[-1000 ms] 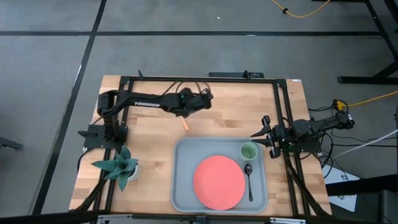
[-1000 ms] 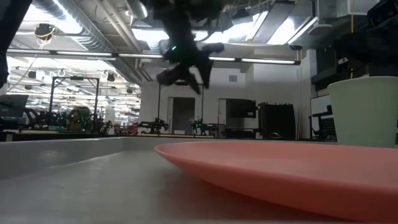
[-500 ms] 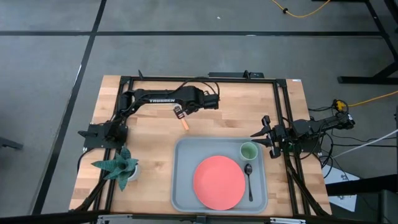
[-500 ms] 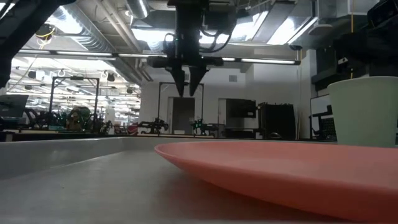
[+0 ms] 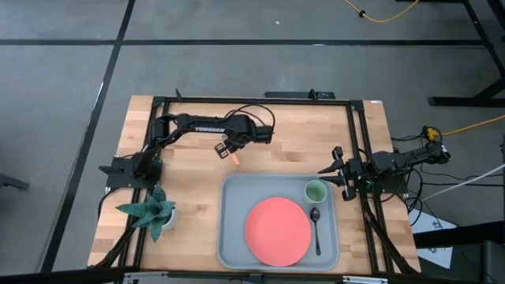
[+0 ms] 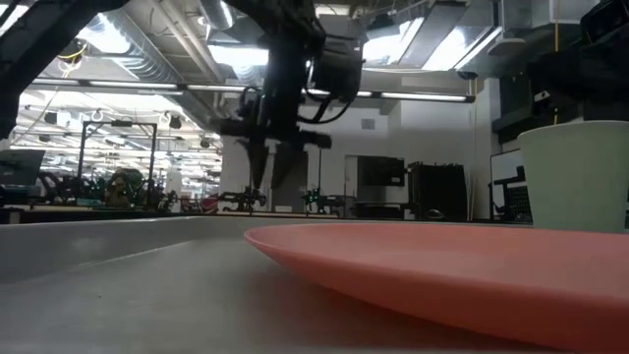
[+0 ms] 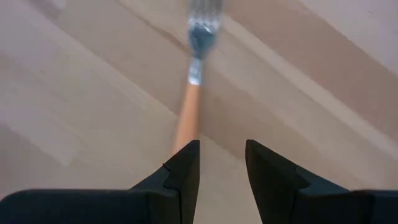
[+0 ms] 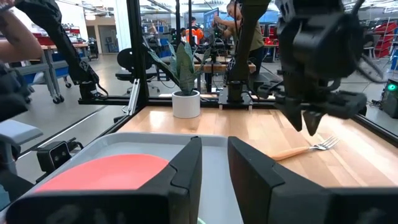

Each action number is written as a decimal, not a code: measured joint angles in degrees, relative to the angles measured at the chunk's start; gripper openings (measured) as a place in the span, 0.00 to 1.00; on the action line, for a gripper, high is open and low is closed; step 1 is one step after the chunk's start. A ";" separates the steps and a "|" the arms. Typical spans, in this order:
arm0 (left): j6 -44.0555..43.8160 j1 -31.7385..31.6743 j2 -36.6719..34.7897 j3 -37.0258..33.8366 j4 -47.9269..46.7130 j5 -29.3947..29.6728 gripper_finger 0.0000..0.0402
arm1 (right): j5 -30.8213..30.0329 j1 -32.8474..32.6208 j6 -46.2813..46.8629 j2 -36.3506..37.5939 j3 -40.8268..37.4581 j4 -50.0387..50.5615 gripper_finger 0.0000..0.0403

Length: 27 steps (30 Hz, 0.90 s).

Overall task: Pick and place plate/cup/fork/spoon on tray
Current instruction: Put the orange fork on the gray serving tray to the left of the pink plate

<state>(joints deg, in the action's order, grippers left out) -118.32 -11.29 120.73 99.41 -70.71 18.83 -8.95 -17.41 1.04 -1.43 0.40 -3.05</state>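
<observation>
Step in hand: picking up the fork, the one task item not yet on the tray.
Fork: on the bare wood at upper centre of the high view, just beyond the tray's far left corner; orange handle and silver tines both clear in the left wrist view.
Left gripper: above the fork's handle end, not touching it; jaws spread, with a gap a little wider than the handle. In the wrist view the handle runs off towards one finger instead of down the middle of the gap.
Right gripper: waiting at the right edge of the table beside the tray; fingers parted, holding nothing.
Already on tray: plate at centre, cup in the far right corner, spoon along the right side next to the plate.
Doing it well: shift sideways so the handle sits midway between the fingers, keep the fingers across the handle, then descend until the tips nearly meet the wood before closing.
Grip spot: probably the orange handle, which looks thicker and less slippery than the metal neck.
Risk: closing off-centre may flick the thin fork aside or pinch only its edge.
Placement: likely the free strip of tray left of the plate.
</observation>
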 joint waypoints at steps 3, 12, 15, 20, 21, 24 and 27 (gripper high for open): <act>-1.41 0.15 0.00 -2.45 1.28 -0.95 0.30 | 0.00 0.01 0.00 0.00 0.00 0.00 0.21; -1.64 0.63 -0.02 -7.90 10.04 -1.65 0.30 | 0.00 0.01 0.00 0.00 0.00 0.02 0.21; -1.62 1.13 -0.02 -8.67 9.30 -1.77 0.30 | 0.01 -0.01 0.00 0.00 0.00 0.02 0.21; -1.62 1.72 -0.04 -9.32 8.24 -2.42 0.30 | 0.00 0.01 0.00 0.00 0.00 0.00 0.21; -1.62 1.84 -0.04 -9.43 8.22 -2.55 0.30 | 0.00 0.01 0.00 0.00 0.00 0.00 0.21; -1.59 1.96 -0.04 -9.48 8.18 -2.78 0.30 | 0.00 0.01 0.00 0.00 0.00 0.01 0.21; -1.62 1.97 -0.04 -9.48 8.19 -2.91 0.30 | 0.00 -0.01 0.00 0.00 0.00 0.02 0.21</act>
<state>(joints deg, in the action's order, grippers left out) -119.94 -9.32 120.68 89.93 -62.52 15.92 -8.95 -17.42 1.04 -1.43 0.40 -3.03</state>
